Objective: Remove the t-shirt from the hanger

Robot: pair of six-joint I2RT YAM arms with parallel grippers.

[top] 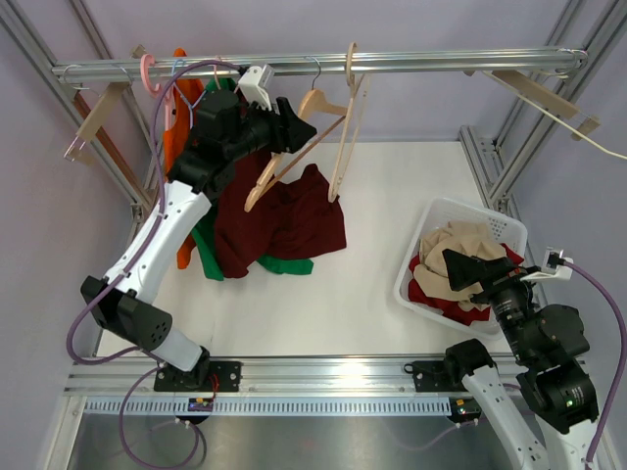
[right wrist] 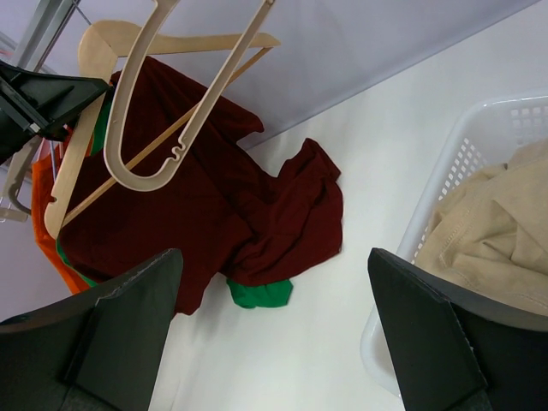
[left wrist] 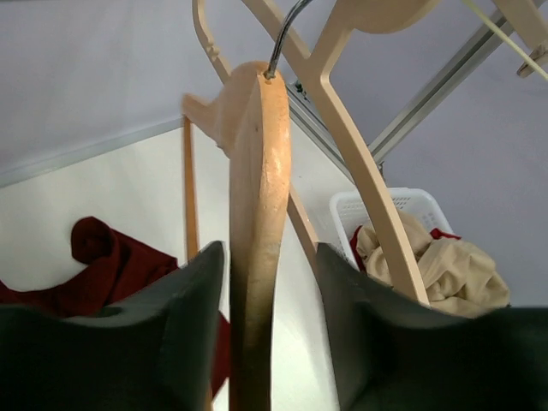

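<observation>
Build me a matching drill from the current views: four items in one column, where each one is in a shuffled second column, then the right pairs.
Items:
1. maroon t-shirt
2. wooden hanger
3. beige garment
4. orange garment

Places:
A. in the white basket
B. hanging at the left end of the rail
C. spread over a green garment
D. between the fingers of the left gripper

Pairs: 1-C; 2-D; 3-A; 4-B
</observation>
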